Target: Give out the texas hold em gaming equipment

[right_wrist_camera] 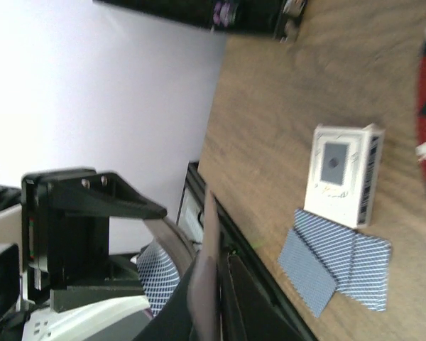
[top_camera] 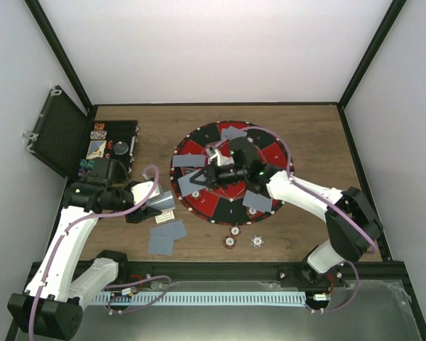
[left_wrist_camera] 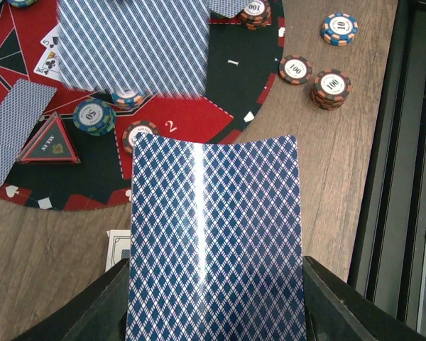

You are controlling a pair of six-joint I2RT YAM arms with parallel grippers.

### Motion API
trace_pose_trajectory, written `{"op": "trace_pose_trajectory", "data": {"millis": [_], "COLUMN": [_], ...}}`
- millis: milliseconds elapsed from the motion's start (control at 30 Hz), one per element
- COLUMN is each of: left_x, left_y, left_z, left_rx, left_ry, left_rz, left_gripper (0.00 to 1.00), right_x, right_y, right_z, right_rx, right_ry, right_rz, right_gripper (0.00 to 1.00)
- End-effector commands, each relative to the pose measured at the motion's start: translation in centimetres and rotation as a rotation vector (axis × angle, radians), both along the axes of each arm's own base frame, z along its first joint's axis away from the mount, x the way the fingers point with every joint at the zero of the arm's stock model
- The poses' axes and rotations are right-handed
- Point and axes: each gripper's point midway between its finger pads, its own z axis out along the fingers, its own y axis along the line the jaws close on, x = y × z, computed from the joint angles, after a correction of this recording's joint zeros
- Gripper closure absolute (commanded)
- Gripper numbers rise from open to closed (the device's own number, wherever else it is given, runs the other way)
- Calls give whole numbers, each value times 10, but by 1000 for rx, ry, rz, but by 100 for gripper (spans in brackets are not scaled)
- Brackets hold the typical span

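Note:
My left gripper is shut on a deck of playing cards with blue diamond backs, bowed between the fingers, held above the wood left of the mat. My right gripper is shut on a card, seen edge-on in the right wrist view, and holds it over the left part of the mat. That card is blurred in the left wrist view. Several cards lie on the mat. Poker chips lie on the wood in front of the mat; others lie on the mat.
The round red-and-black mat fills the table's middle. A card box and loose cards lie left of it, also in the right wrist view. The open black case with chips stands at the far left. A red triangular marker sits on the mat.

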Motion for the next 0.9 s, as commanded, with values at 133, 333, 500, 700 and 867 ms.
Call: {"op": "trace_pose_trajectory", "data": {"millis": [133,333,500,700,867], "left_x": [-4,-3,-4,-3,-4], "left_y": [-5,-6,-5,-5,-3], "left_z": [8,9,8,9,7], "left_rx": [-39,-41,-36,-35,-23], "left_ry": [-23,-21,-21,-21,-20], "left_rz": [-29,-30,-28,-28,-25], "left_gripper": [95,95,95,95,95], "right_x": [55,101,132,163,177], "right_y": [-81,-143,-185,-193,-198], "right_z": [1,-39,-80,-115,-135], "right_rx": [-56,-213,-304,-399,-447], "right_ry": [-45,-42,5,36,61], "right_rz": [-201,-358,-449,-460,-462], "right_gripper": [96,96,96,95,95]}}
